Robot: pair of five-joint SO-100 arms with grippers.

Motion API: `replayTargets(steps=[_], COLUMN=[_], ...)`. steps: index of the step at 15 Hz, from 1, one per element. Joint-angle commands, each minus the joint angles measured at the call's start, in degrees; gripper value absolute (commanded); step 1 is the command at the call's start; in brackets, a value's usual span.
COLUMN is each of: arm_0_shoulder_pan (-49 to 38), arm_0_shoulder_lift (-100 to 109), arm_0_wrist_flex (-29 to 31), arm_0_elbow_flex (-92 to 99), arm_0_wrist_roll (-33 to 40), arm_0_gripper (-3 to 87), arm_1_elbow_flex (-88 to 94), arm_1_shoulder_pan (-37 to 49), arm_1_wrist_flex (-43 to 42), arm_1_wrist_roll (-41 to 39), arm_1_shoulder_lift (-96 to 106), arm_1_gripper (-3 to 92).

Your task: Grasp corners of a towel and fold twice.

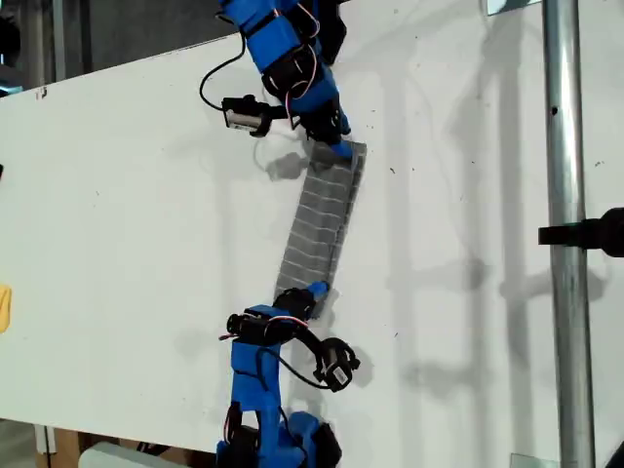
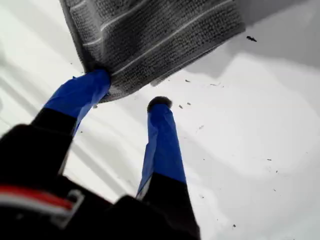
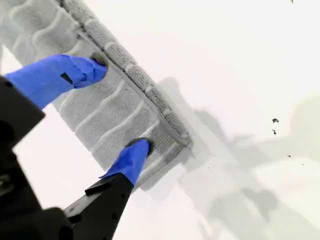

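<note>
The towel [image 1: 322, 214] is a narrow grey striped strip lying on the white table [image 1: 117, 244], in the middle of the exterior view. One blue arm's gripper [image 1: 334, 144] is at its far end, another arm's gripper [image 1: 307, 292] at its near end; which is first I cannot tell. My first gripper [image 2: 131, 91] is open: one fingertip [image 2: 97, 82] touches the towel [image 2: 150, 30] edge, the other rests on bare table, with a corner [image 2: 235, 25] off to the side. My second gripper [image 3: 121, 105] is open with both fingertips on the towel [image 3: 45, 30], near a corner [image 3: 182, 145].
A metal pole [image 1: 565, 195] with a black clamp [image 1: 595, 232] stands at the exterior view's right. A yellow object [image 1: 4, 307] shows at that view's left edge. The table's far edge runs across the exterior view's top left.
</note>
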Motion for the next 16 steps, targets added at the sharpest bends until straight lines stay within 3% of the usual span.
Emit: replayTargets(steps=[1,4,5,8,11,13,16], arm_0_shoulder_pan=[0.97,1.41,2.29,3.52,3.16,4.57,4.48], arm_0_shoulder_lift=[12.57,27.16,31.99,53.61,85.34,92.81,99.58], arm_0_wrist_flex=[1.05,-0.18,-2.99,-15.56,-28.65,-31.38,-32.61], arm_0_elbow_flex=[5.54,21.80,28.56,55.20,85.52,94.75,103.36], arm_0_wrist_roll=[-2.37,-6.94,-8.44,-14.68,-17.75,-20.21,-20.74], arm_0_gripper=[22.8,11.2,4.7,0.4,-2.6,-2.6,-2.6], arm_1_elbow_flex=[-2.90,-0.53,1.05,3.16,5.80,7.47,9.93], arm_1_shoulder_pan=[-3.43,-16.52,-21.01,-29.00,-30.59,-29.79,-21.97], arm_1_wrist_flex=[6.33,15.73,16.17,18.02,20.04,20.04,15.73], arm_1_wrist_roll=[3.25,19.42,24.35,31.03,31.46,29.27,21.53], arm_1_shoulder_lift=[7.91,17.67,19.51,22.24,28.30,31.20,30.76], arm_1_gripper=[18.8,20.4,20.8,23.7,27.2,35.3,37.2])
